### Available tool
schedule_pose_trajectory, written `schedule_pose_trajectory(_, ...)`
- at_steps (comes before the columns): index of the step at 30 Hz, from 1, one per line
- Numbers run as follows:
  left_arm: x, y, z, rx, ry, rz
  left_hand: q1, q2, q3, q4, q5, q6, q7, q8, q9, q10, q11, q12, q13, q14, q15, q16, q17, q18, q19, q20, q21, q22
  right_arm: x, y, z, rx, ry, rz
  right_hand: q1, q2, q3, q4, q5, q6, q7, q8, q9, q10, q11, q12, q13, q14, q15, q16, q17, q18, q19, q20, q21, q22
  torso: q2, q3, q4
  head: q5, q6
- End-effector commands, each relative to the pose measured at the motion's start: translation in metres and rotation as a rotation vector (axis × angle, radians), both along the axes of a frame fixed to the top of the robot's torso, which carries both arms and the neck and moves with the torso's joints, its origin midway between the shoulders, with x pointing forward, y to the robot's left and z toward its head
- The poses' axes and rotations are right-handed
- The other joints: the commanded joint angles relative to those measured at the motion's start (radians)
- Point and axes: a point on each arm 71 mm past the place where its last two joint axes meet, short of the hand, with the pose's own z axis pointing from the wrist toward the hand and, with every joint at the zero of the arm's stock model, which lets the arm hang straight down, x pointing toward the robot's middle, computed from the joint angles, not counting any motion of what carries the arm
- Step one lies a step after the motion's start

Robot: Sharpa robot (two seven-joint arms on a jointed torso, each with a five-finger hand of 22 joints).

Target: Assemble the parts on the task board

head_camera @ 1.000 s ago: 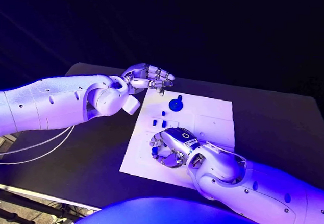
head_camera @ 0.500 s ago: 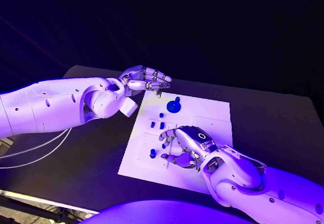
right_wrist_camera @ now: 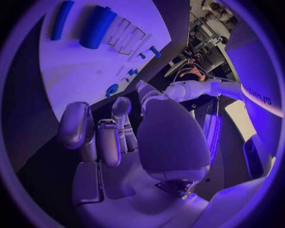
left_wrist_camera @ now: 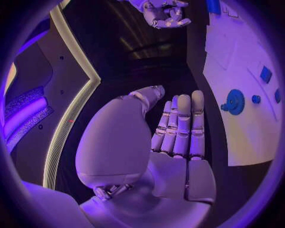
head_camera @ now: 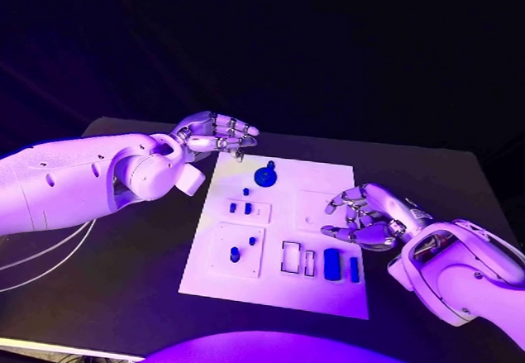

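Both hands hold nothing: left hand [head_camera: 218, 132] curled at the board's [head_camera: 328, 293] far corner, right hand [head_camera: 365, 217] loosely open beside it; blue parts [head_camera: 332, 264] near the right hand lie beside their empty slots, small ones unfinished

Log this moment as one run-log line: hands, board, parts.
left hand: empty, at board's far edge | right hand: empty, beside board | task board: flat on table | blue gear: on board
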Motion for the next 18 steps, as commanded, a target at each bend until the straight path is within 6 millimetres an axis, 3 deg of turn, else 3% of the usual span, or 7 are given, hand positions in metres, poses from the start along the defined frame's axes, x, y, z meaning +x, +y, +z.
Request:
schedule_pose_trajectory(1, -0.001, -0.002, 0.002, -0.024, -0.011, -0.004, -0.004, 0.009, -0.007, -0.001, 0.003, -0.005, -0.001, 0.004, -0.001, -0.008, 0.000, 0.005, 0.001, -0.007, -0.003, 0.004, -0.001, 0.012, -0.005, 0.004, -0.003, -0.001, -0.005, -0.014, -0.010, 0.030, 0.180, -0.076, 0.000, 0.023, -0.037, 0.006, 0.000, -0.017, 0.002, 0.038, 0.015, 0.052, -0.004, 0.166, 0.199, 0.070, -0.003, 0.017, 0.078, -0.015, 0.009, 0.000, 0.028, 0.155, -0.006, 0.0011, -0.0122, -0.022, 0.002)
schedule_pose_trajectory(5, -0.001, -0.002, 0.003, -0.028, -0.011, -0.007, -0.007, 0.008, -0.008, 0.002, 0.003, -0.006, -0.001, 0.005, -0.001, -0.009, 0.001, 0.007, 0.002, -0.007, -0.002, 0.005, -0.001, 0.012, -0.005, 0.005, -0.005, -0.001, -0.013, -0.030, -0.019, -0.032, 0.222, -0.134, -0.015, 0.050, -0.082, 0.008, -0.012, -0.021, -0.004, 0.082, 0.027, 0.118, -0.006, 0.279, 0.346, 0.078, -0.005, 0.035, 0.124, -0.021, 0.020, -0.001, 0.068, 0.169, -0.009, 0.0023, -0.0190, -0.034, 0.000)
schedule_pose_trajectory(9, -0.002, -0.003, 0.003, -0.029, -0.010, -0.009, -0.007, 0.008, -0.008, 0.002, 0.003, -0.006, -0.001, 0.005, -0.001, -0.009, 0.001, 0.007, 0.002, -0.007, -0.002, 0.005, -0.001, 0.012, -0.005, 0.005, -0.005, -0.001, -0.019, -0.034, -0.029, -0.090, 0.245, -0.156, -0.049, 0.064, -0.133, 0.011, -0.023, -0.019, -0.009, 0.112, 0.032, 0.143, -0.010, 0.316, 0.399, 0.086, -0.007, 0.051, 0.166, -0.026, 0.029, -0.003, 0.100, 0.178, -0.009, 0.0035, -0.0217, -0.035, -0.003)
schedule_pose_trajectory(14, -0.002, -0.003, 0.002, -0.031, -0.009, -0.013, -0.007, 0.008, -0.008, 0.002, 0.003, -0.006, -0.001, 0.005, -0.001, -0.009, 0.001, 0.007, 0.002, -0.007, -0.002, 0.005, -0.001, 0.012, -0.005, 0.005, -0.005, -0.001, -0.024, -0.032, -0.041, -0.145, 0.264, -0.167, -0.073, 0.077, -0.190, 0.012, -0.007, -0.020, -0.012, 0.132, 0.031, 0.148, -0.012, 0.324, 0.413, 0.088, -0.009, 0.056, 0.181, -0.028, 0.033, -0.004, 0.113, 0.181, -0.008, 0.0013, -0.0145, -0.042, -0.004)
schedule_pose_trajectory(18, -0.003, -0.002, 0.002, -0.030, -0.007, -0.013, -0.007, 0.008, -0.008, 0.002, 0.003, -0.006, -0.001, 0.005, -0.001, -0.009, 0.001, 0.007, 0.002, -0.007, -0.002, 0.005, -0.001, 0.012, -0.005, 0.005, -0.005, -0.001, -0.027, -0.029, -0.050, -0.180, 0.272, -0.172, -0.085, 0.087, -0.221, 0.012, -0.008, -0.017, -0.015, 0.144, 0.031, 0.154, -0.014, 0.330, 0.423, 0.089, -0.011, 0.059, 0.188, -0.029, 0.035, -0.006, 0.122, 0.183, -0.006, 0.0003, -0.0141, -0.041, -0.006)
